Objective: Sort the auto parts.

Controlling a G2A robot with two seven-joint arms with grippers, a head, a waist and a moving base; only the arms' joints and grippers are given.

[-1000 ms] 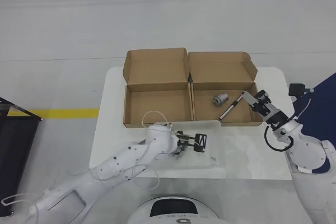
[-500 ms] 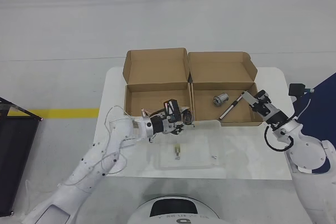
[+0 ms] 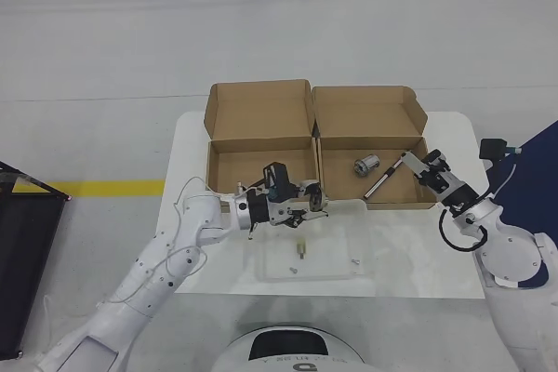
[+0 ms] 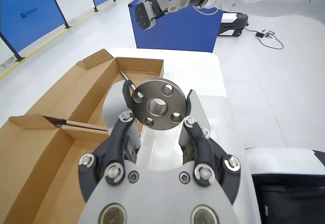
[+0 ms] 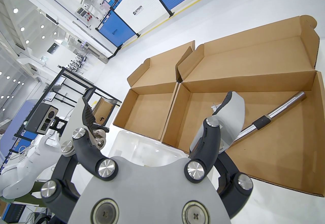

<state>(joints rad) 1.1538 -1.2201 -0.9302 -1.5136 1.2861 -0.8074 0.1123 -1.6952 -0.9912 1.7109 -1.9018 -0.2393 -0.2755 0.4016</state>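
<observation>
White worktop on a pale hall floor; blue and white barriers stand behind it.

Left box: brown cardboard, lid folded back, touching the right box along one wall.

Right box: same kind, lid folded back. Contents: one metal cylinder near the middle; one steel rod with a dark band, lying aslant toward the outer wall, apart from the cylinder.

Tray: clear plastic, just in front of both boxes. Contents: one bolt and two smaller bits, well apart from one another.

Flange: dark metal disc with a centre bore and four holes around it. Pinched by its rim between the fingers of the left end effector. Held in the air at the near walls of the boxes, by the seam between them, just beyond the tray's far edge.

Right end effector: fingers spread, above the outer wall of the right box, near the rod's far end.

By view:
- Top view: gives the tray's contents and the cylinder.
- Left wrist view: gives the flange's face and hole pattern, one end of the rod, and the right end effector farther off, spread.
- Right wrist view: gives both box interiors, most of the rod with its dark band, and a corner of the tray.
</observation>
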